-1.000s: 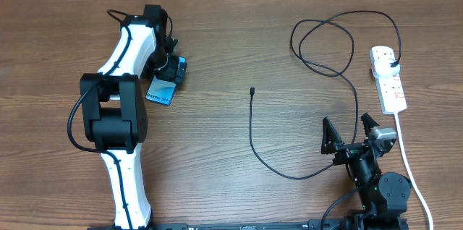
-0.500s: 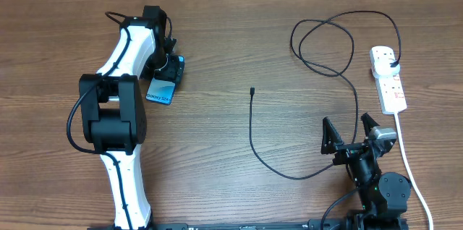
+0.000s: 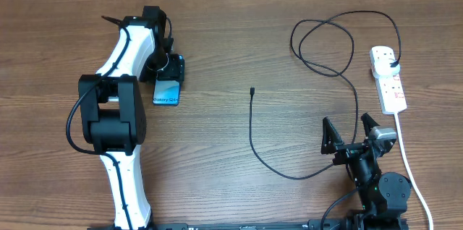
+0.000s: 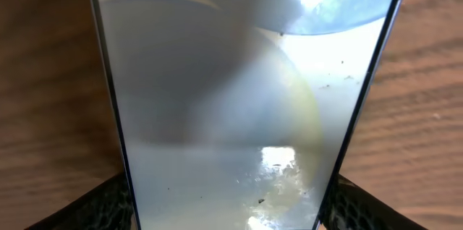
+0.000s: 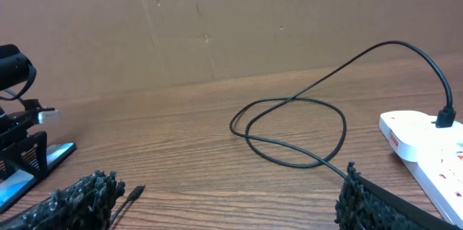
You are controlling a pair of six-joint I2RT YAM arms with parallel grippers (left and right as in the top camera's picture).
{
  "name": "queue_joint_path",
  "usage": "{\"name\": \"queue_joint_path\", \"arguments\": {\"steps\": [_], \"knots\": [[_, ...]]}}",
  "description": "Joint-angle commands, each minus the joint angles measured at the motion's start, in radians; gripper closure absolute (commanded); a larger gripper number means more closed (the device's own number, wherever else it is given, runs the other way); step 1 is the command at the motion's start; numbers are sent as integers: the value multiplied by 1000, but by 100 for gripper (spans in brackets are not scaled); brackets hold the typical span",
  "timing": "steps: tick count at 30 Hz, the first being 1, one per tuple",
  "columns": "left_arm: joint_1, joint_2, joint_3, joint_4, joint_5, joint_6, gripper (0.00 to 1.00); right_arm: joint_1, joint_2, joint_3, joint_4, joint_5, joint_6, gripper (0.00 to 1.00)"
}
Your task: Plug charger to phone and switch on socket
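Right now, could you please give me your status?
Left fingers shut on slim blue-screened phone. Right fingers open, empty. Thin black charger cable in white power strip, tip loose. Nothing blocking.

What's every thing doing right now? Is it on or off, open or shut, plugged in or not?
phone: screen lit, charger not plugged in, gripped at its sides.
charger: plug in the socket, connector tip lying loose, away from the phone.
socket: holds the charger's plug; switch on or off, cannot tell.
left gripper: jaws shut on the phone.
right gripper: jaws open, empty.
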Motion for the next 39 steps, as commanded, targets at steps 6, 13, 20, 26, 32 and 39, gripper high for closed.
{"name": "queue_joint_path", "arguments": {"steps": [6,13,20,26,32,39], "knots": [[-2,34,15,-62,173,-35,28,5,-8,0,6,11,-1,0],[-2,34,118,-148,198,-34,28,5,-8,0,6,11,-1,0],[-2,34,216,-216,378,-31,28,5,-8,0,6,11,-1,0],[-2,34,233,-241,562,-34,31,5,-8,0,6,11,-1,0],[-2,34,233,-268,769,-35,33,5,-8,0,6,11,-1,0],[-2,34,233,-307,995,-35,33,5,-8,0,6,11,-1,0]]}}
